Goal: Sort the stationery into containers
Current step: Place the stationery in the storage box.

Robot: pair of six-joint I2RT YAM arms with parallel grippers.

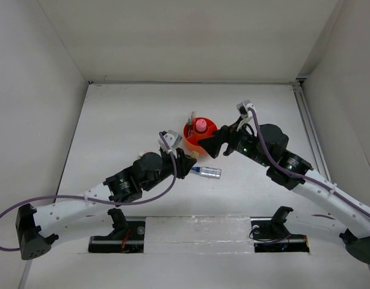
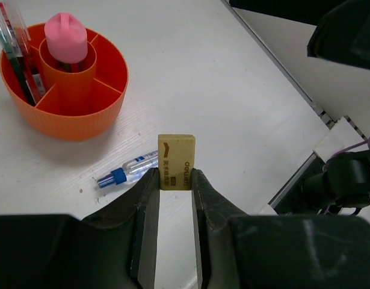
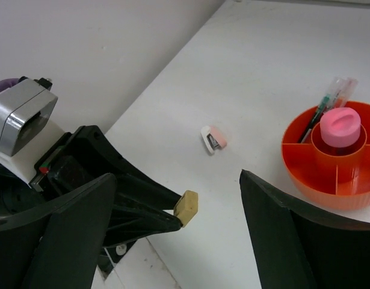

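My left gripper (image 2: 175,180) is shut on the tiny tan cube (image 2: 176,161) and holds it above the table, in front of the round orange organizer (image 2: 82,123). The organizer holds the pink tube (image 2: 65,37) in its central well and the red and green pens (image 2: 16,42) in an outer section. The silvery tube with the blue cap (image 2: 129,171) lies on the table in front of the cube. My right gripper (image 3: 177,176) is open and empty, close over the held cube (image 3: 187,207). The white-pink stapler (image 3: 213,138) lies on the table left of the cube.
In the top view both grippers meet just below the organizer (image 1: 200,133), with the silvery tube (image 1: 207,172) below them. White walls enclose the table on three sides. A rail runs along the right edge (image 1: 308,126).
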